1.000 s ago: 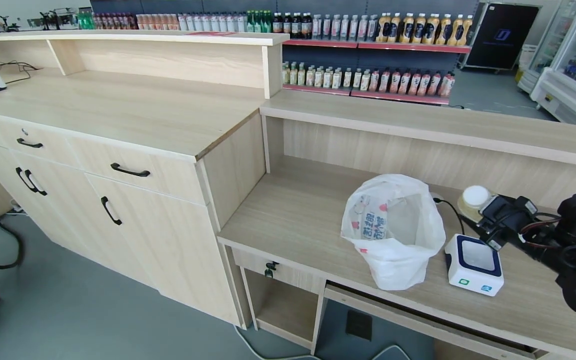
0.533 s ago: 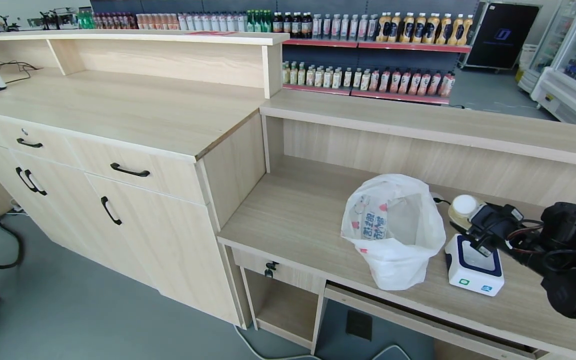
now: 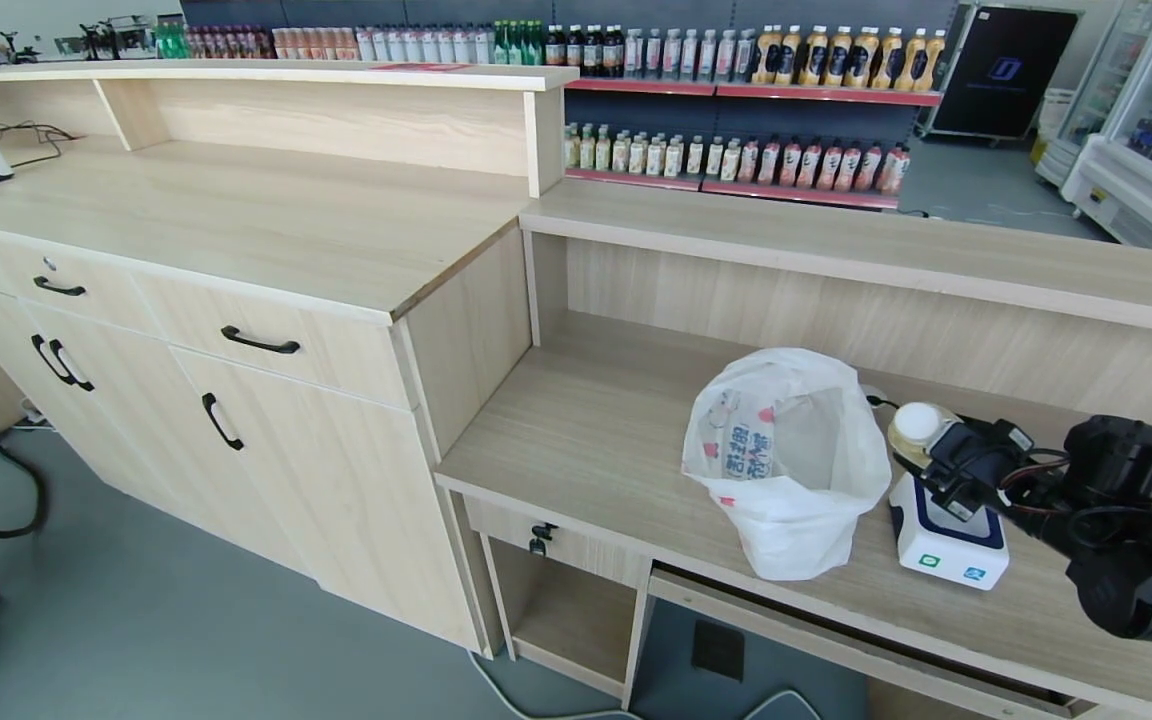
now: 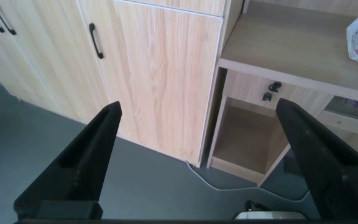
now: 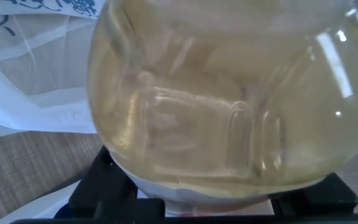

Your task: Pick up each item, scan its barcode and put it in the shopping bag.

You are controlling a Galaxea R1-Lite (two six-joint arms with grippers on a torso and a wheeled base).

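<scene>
A clear bottle (image 3: 914, 424) of pale yellow liquid with a white cap is held roughly upright in my right gripper (image 3: 944, 455), which is shut on it. It hangs just above the white and blue barcode scanner (image 3: 946, 545) on the lower counter. The bottle's cap end is close to the rim of the white plastic shopping bag (image 3: 786, 460), which stands open to the left. In the right wrist view the bottle (image 5: 216, 93) looms close, with the bag (image 5: 30, 62) beside it. My left gripper (image 4: 197, 168) is open and holds nothing, low in front of the cabinet doors.
The lower counter (image 3: 596, 430) has a back wall and a raised ledge behind it. A taller counter with drawers (image 3: 256, 345) stands to the left. Shelves of bottles (image 3: 736, 155) line the far wall. A cable runs behind the scanner.
My right gripper has carried the bottle leftward and lower, from behind the scanner to just over it and nearer the bag. The bag and scanner have not moved.
</scene>
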